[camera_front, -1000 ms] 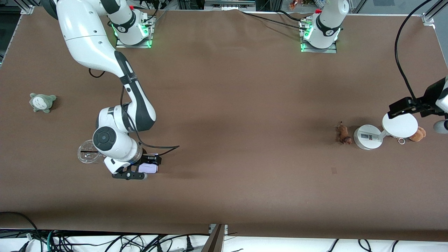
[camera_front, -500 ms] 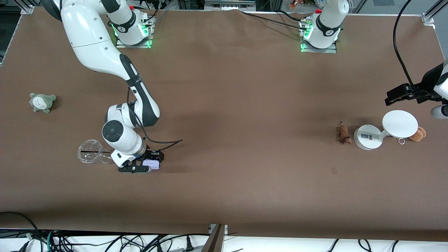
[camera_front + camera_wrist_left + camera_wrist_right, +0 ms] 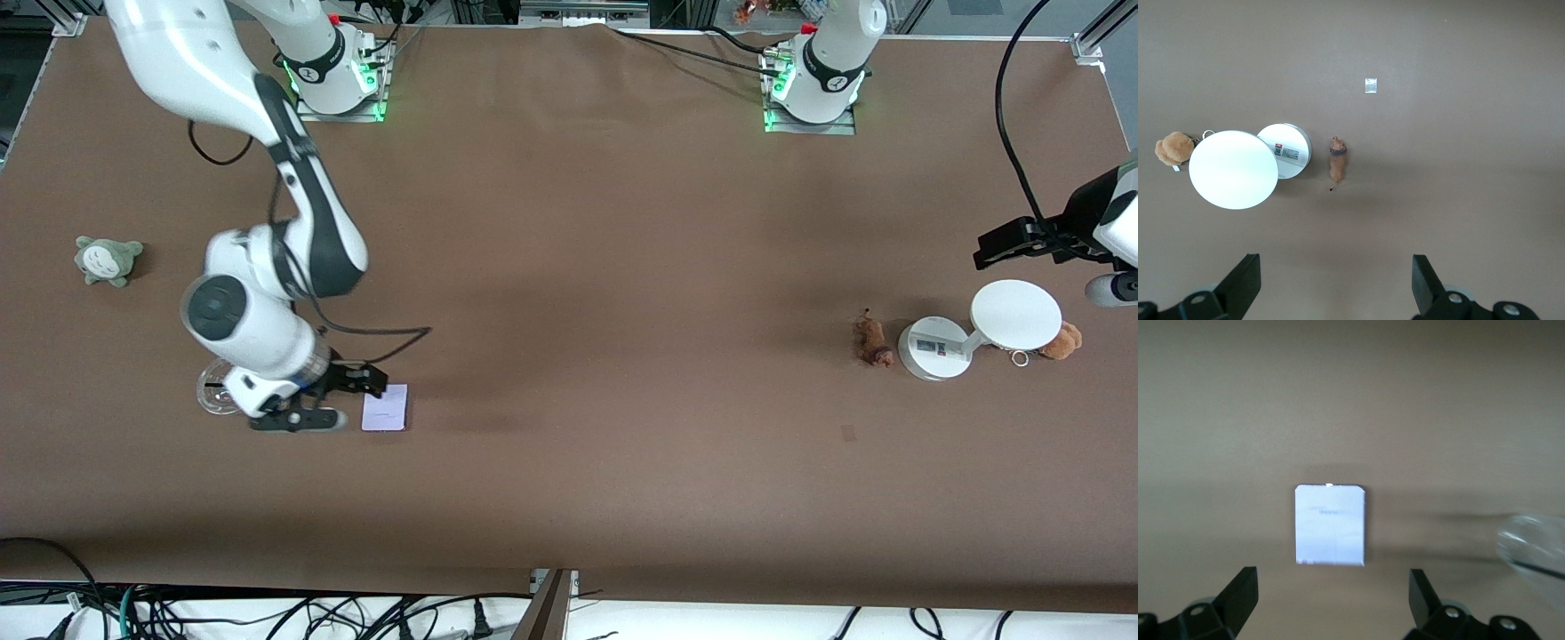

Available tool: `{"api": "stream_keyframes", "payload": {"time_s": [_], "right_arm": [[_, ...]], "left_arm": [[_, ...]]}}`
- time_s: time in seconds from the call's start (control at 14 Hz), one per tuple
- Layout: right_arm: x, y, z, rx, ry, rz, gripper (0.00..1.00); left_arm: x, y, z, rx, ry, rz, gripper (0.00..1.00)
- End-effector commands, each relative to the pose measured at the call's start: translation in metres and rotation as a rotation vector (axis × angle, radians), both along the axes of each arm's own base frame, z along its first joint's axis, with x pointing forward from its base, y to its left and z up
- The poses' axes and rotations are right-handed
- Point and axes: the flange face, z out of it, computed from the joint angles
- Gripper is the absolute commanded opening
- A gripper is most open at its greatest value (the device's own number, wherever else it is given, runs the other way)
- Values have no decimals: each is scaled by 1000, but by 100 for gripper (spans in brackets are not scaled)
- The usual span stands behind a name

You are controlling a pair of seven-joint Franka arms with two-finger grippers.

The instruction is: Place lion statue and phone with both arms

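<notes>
The phone [image 3: 384,408] [image 3: 1330,525], a pale lavender slab, lies flat on the brown table toward the right arm's end. My right gripper [image 3: 342,400] [image 3: 1331,583] hangs open just beside and above it, with nothing between its fingers. The lion statue [image 3: 872,341] [image 3: 1337,159], small and orange-brown, lies on the table toward the left arm's end, next to a round white stand [image 3: 933,348]. My left gripper [image 3: 1049,271] [image 3: 1335,267] is open and empty, high above the table near the stand's disc [image 3: 1015,315].
A brown plush with a keyring [image 3: 1061,340] [image 3: 1175,147] sits by the stand. A clear plastic cup [image 3: 213,396] [image 3: 1531,550] lies partly under the right wrist. A grey-green plush [image 3: 108,259] sits at the right arm's end. A small pale patch [image 3: 849,433] marks the table.
My right gripper has opened, let go of the phone and lifted off toward the right arm's end; the phone now lies bare on the table. The left gripper has drifted away from the stand's disc.
</notes>
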Motion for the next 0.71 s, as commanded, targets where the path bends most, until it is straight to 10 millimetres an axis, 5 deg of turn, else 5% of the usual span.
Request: {"api": "stream_keyframes", "payload": {"time_s": [0.0,0.14,0.36,0.64], "right_arm": [[-12,-20,82,17,40,-8,100],[-28,-20,144,23,79,-13,100],[-66,-30,212,35,114,-26,100],[-96,-81,260,95,159,-78,100]], "left_arm": [[0,2,1,-16,-7,2,100],[0,3,2,-7,-8,-1,100],[0,-1,2,-6,-10,-50,100],[0,-4,2,-5,-8,-41,100]]}}
